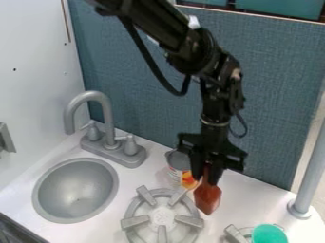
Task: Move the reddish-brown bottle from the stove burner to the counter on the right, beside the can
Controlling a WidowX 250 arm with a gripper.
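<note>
Apparently clamping the reddish-brown thing (pixel 207 197) in the gripper (pixel 204 178), just right of the stove burner (pixel 188 220) and can (pixel 178 161). Possibly risking toppling the can by swinging too far left, or twisting the thing loose by knocking it on the burner.

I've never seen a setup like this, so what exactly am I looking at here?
It's one picture, taken by a fixed camera looking down at a slant on a toy kitchen. The black machine coming in from the top is a robot arm. Its gripper holds a reddish-brown thing; I can't tell what that is. Just left of it in the picture stands a can. Nearer the camera is a stove burner, with a sink and faucet at left and a green cup at lower right.
</note>
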